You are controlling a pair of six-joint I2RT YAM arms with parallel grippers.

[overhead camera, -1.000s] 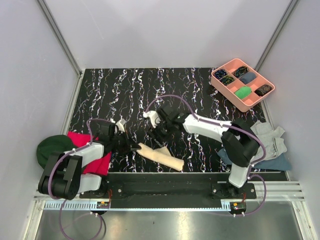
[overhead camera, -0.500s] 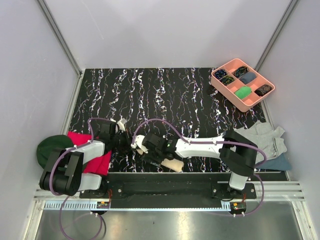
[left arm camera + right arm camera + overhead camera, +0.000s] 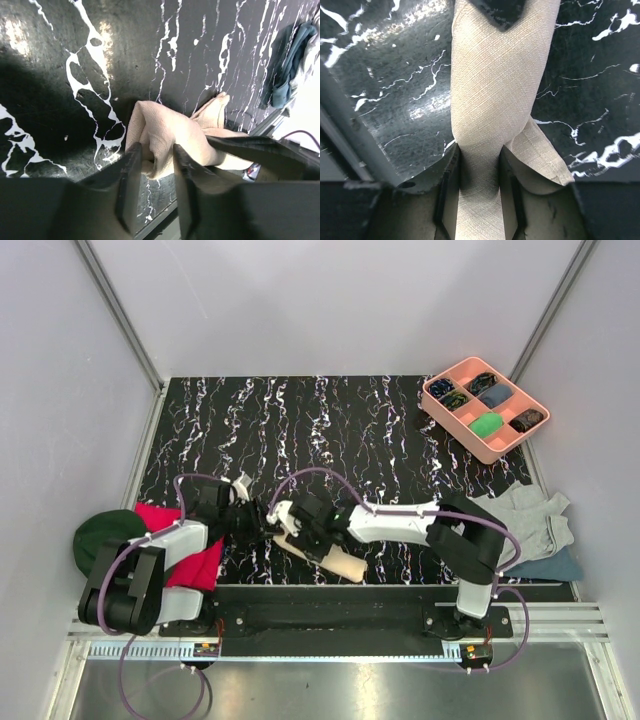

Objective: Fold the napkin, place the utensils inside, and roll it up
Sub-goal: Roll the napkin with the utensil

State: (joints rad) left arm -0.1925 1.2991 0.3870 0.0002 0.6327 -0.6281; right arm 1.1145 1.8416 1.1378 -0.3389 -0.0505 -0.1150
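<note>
The rolled napkin point(image 3: 335, 558) lies at the 6 o'clock edge of the desk point(image 3: 330, 430), its axis running from 10 o'clock to 4 o'clock. The right pincer point(image 3: 479, 185) is clamped across the roll near its middle, pinching the cloth narrow. The left pincer point(image 3: 155, 175) stands parted, with the tip of the 10 o'clock end between its fingers.

Rolled napkin point(image 3: 345, 562) lying diagonal on table point(image 3: 400, 430) near front edge; left gripper point(image 3: 262, 525) at its left end, right gripper near its middle.
</note>
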